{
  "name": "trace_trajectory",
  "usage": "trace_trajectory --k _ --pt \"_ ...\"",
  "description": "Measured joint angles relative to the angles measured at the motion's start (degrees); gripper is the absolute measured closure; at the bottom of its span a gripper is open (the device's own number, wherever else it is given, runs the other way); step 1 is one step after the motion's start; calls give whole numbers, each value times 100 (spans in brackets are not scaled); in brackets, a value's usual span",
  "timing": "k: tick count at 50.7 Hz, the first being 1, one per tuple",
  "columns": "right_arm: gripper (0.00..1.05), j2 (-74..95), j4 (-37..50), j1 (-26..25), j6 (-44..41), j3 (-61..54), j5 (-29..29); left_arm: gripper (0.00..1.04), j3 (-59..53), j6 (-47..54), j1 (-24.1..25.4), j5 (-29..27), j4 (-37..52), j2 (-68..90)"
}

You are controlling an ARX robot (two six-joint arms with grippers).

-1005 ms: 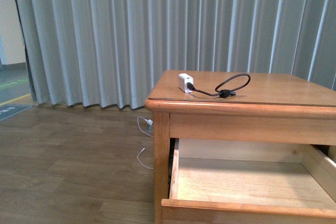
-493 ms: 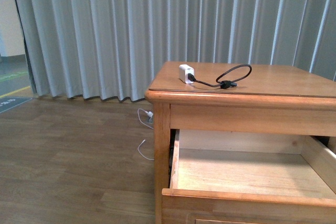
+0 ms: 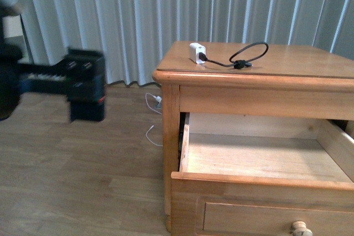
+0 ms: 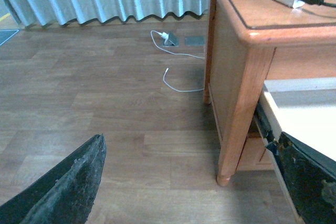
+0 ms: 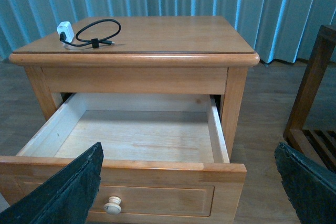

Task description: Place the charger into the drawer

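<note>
Charger [image 3: 197, 53]: at 2 o'clock from your left gripper [image 3: 86, 84], cable trailing toward 3.
Left gripper: jaws spread, empty; probably your nearer arm, though blurred.

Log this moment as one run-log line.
charger on tabletop | drawer open, empty | left gripper open | right gripper open
</note>
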Motion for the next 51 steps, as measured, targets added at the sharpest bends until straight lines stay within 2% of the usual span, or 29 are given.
trace_trajectory --k 22,43,51 --pt "8 0 0 2 0 0 -2 6 4103 -1106 -542 -426 -1338 2892" --pt "8 0 0 2 0 0 0 6 7528 -1821 -586 -761 -2896 5075" --pt "8 0 0 2 0 0 0 6 8421 -1882 -575 -776 -3329 5624"
